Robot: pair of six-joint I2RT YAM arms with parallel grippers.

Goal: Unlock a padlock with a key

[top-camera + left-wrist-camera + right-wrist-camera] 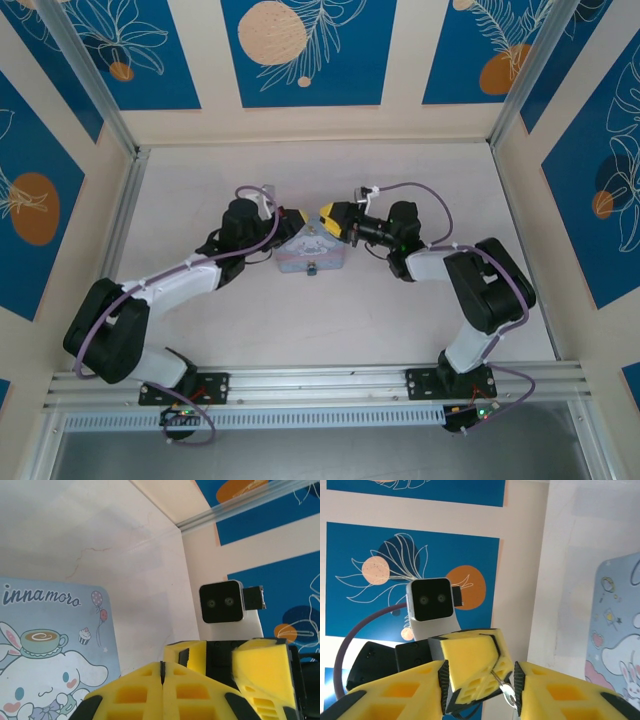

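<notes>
left claw (161, 672) clenched tight above the cartoon tin (310, 258) | right claw (480, 681) spread just short of its tips | key (503, 686) pokes out at those tips, just beside a right finger | tin on desk (300, 325)

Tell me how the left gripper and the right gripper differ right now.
The left gripper is shut, pinching the key; the right gripper is open. The left gripper's tip sits just in front of the right gripper's spread fingers. Both have yellow fingers and meet over the tin.
</notes>
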